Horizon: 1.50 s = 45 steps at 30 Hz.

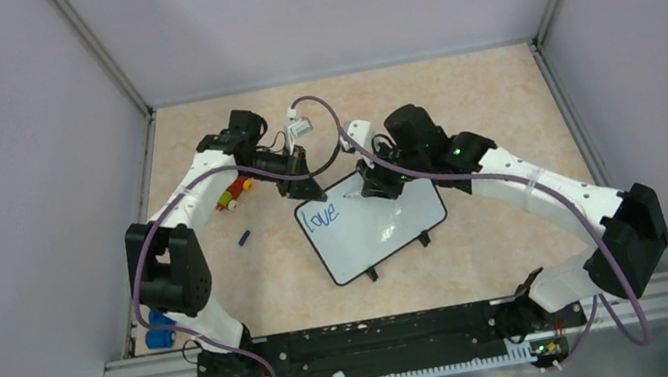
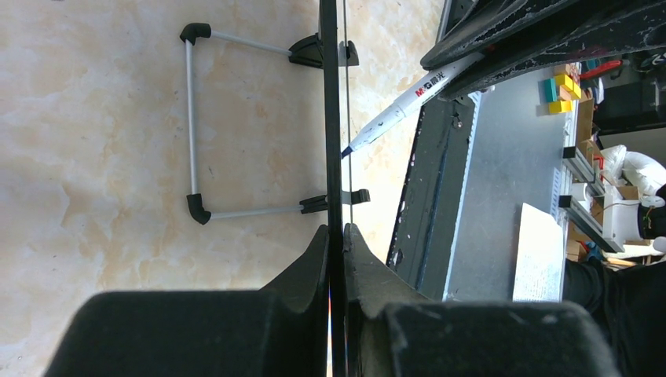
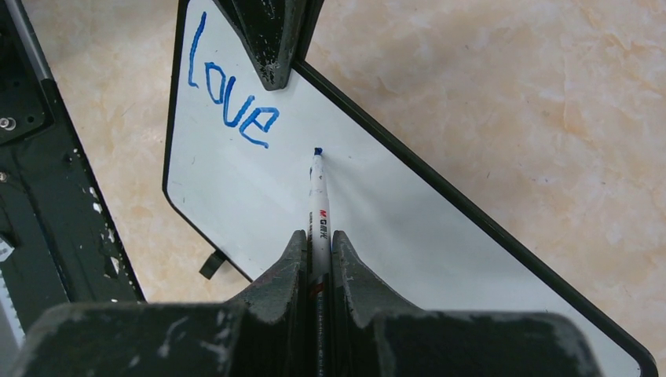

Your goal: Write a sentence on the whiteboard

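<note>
My left jaws clamp the black-framed white whiteboard [image 1: 387, 226], which stands tilted on the beige marbled counter [image 1: 502, 121]. My right jaws grip a white, blue-tipped marker [image 3: 319, 204]. The blue handwritten sentence [image 3: 232, 94] reads only "love". Next, in my judgement: start "fills".

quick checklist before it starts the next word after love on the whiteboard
1. Left gripper clamped on the whiteboard edge: ok.
2. Right gripper shut on the marker: ok.
3. Marker tip uncapped and at the board, just past "love": ok.
4. Bare white space beyond the tip to write in: ok.
5. Tip actually pressing on the surface: cannot tell.
</note>
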Tool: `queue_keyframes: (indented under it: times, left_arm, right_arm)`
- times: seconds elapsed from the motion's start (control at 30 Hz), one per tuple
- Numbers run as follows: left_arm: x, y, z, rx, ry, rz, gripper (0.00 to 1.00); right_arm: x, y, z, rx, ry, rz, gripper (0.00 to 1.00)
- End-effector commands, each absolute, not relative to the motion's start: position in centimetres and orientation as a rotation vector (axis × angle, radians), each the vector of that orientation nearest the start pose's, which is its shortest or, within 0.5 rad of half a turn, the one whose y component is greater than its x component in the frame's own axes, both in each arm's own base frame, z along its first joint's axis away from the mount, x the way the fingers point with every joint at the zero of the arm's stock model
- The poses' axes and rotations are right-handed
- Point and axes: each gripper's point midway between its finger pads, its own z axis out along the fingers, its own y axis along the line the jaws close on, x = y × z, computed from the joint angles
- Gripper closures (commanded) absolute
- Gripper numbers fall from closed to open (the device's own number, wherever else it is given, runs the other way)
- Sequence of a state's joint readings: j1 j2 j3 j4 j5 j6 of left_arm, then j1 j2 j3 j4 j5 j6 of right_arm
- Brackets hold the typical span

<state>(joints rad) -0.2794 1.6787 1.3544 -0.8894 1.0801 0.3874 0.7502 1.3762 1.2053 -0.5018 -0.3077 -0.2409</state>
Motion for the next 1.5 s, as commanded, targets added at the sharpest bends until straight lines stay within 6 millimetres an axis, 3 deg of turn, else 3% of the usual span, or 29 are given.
queue_keyframes:
  times: [0.0,0.23,0.7,1.47]
  left_arm:
    - [26.5,-23.9,19.3,1.082,2.105,-1.424,1.0]
    - [26.5,-23.9,19.2,1.083,2.103,-1.425,1.0]
    - [26.6,-23.9,19.2,1.086,2.103,-1.426,1.0]
    - [26.6,-23.9,19.0,1.081,2.112,-1.426,1.0]
  right_arm:
    - [26.8,30.3,22.8,-1.18,1.865,0.61,1.0]
    - [27.1,30.9,23.1,-1.177,1.856,0.624,1.0]
    - [25.9,31.6,21.2,-1.245,1.886,0.657,1.0]
    - [23.8,29.4,18.5,-1.275,1.945,0.643,1.0]
